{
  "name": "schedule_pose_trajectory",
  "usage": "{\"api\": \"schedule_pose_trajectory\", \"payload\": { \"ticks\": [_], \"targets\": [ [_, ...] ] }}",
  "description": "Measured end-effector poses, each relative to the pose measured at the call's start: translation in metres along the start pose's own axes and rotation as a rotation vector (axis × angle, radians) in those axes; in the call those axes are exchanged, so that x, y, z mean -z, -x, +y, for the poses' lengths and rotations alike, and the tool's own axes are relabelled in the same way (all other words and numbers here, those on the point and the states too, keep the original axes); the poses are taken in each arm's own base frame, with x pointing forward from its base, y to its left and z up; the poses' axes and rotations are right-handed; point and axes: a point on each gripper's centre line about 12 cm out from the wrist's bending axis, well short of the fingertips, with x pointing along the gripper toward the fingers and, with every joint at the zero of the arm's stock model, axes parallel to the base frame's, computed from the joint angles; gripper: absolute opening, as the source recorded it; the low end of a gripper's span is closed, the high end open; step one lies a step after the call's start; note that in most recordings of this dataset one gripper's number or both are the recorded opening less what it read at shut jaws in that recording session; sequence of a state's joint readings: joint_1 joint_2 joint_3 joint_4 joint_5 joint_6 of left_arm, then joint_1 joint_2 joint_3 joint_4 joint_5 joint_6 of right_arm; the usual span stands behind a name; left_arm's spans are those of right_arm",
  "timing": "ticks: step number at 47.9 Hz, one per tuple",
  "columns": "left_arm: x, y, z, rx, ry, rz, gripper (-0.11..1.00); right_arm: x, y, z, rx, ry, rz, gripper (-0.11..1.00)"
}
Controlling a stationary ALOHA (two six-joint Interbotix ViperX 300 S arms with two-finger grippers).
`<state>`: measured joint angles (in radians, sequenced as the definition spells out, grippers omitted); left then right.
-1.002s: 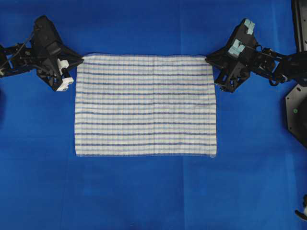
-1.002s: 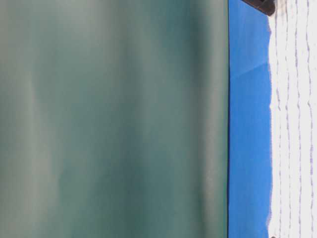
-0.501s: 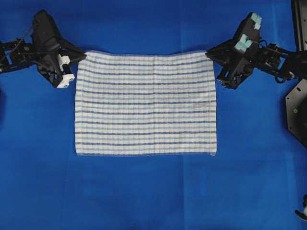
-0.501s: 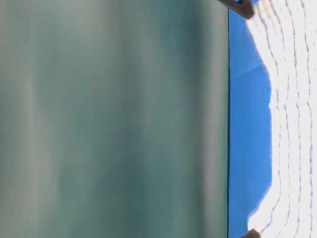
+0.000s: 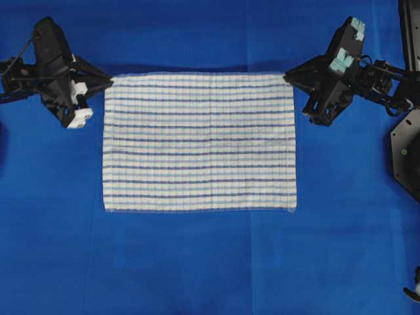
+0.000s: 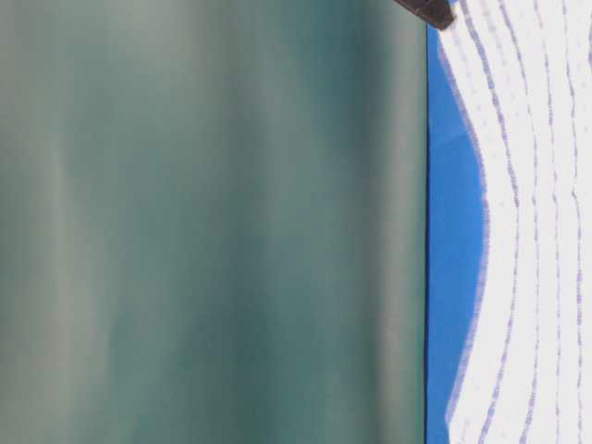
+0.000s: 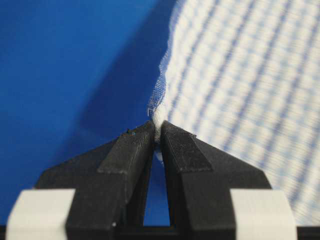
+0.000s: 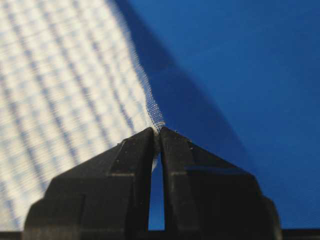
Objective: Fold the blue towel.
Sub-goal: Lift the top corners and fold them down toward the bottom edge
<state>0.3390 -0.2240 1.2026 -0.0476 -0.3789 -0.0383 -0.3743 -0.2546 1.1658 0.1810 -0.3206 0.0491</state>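
Note:
The blue towel (image 5: 199, 141), white with thin blue stripes, is spread over the blue table cover (image 5: 197, 262). Its far edge is lifted off the cover and throws a shadow behind it. My left gripper (image 5: 109, 81) is shut on the towel's far left corner (image 7: 158, 117). My right gripper (image 5: 287, 77) is shut on the far right corner (image 8: 156, 124). In each wrist view the black fingertips pinch the cloth's tip. The table-level view shows the raised towel edge (image 6: 518, 222) sagging between the held corners, and one dark fingertip (image 6: 427, 11) at the top.
A black arm base plate (image 5: 407, 154) stands at the right edge of the overhead view. A green backdrop (image 6: 213, 222) fills most of the table-level view. Bare blue cover lies in front of the towel.
Both grippers have risen and drawn apart, holding the far corners. The towel's far edge has come up off the cover, while the near edge has stayed in place.

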Motion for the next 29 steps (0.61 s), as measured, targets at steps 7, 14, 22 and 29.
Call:
{"api": "schedule_pose_trajectory", "payload": {
  "ticks": [7,14,22,29],
  "targets": [
    [-0.003,0.017,-0.020,0.072,-0.015,-0.049,0.05,0.000,0.015,0.017,-0.059,-0.018,0.016,0.07],
    [-0.004,0.039,-0.041,0.168,-0.019,-0.106,0.05,0.000,0.037,0.036,-0.138,-0.027,0.021,0.07],
    [-0.007,0.059,-0.065,0.286,-0.003,-0.159,0.05,0.002,0.060,0.056,-0.238,-0.039,0.007,0.07],
    [-0.006,0.072,-0.087,0.393,0.009,-0.167,0.05,0.008,0.075,0.071,-0.318,-0.048,0.022,0.07]
  ]
}}
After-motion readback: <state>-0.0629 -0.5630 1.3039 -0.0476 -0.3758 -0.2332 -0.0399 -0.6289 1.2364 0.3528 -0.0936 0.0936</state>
